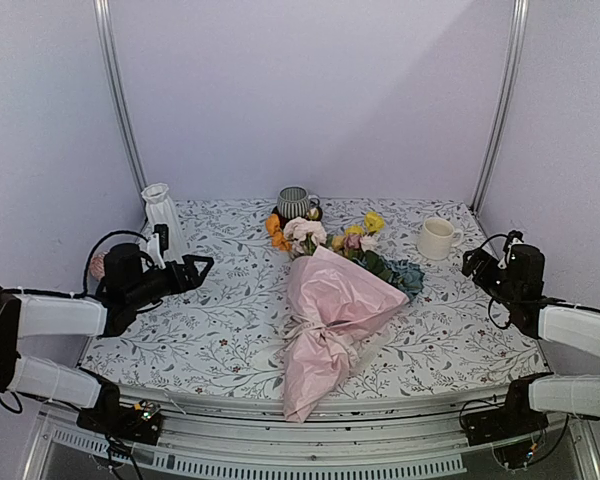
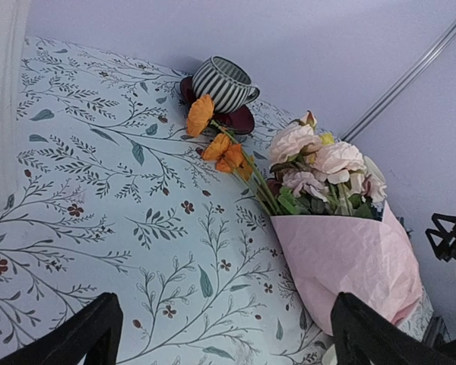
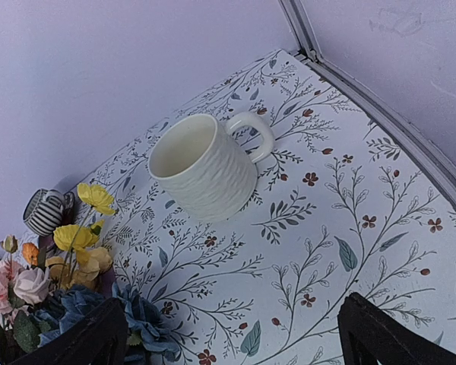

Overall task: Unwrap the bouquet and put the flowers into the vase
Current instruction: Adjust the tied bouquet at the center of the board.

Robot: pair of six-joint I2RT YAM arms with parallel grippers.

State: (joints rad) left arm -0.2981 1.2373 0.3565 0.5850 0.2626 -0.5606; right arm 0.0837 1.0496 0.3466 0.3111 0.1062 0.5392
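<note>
Pink tissue (image 1: 340, 295) hides the lower stems, so your bouquet (image 1: 325, 330), lying lower centre on the desk (image 1: 220, 330), only shows flowers (image 1: 325, 238) at its top end. The vase (image 1: 163, 212) stands upper left, foot tucked behind your left hand (image 1: 198, 270). Both hands are spread wide; the right hand (image 1: 477, 262), mid right, is plain to see.

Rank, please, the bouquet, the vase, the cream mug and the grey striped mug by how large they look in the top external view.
1. bouquet, by far the largest.
2. vase.
3. cream mug and grey striped mug: nearly alike; the cream one sits a little nearer the camera, so I will not rank them.
</note>
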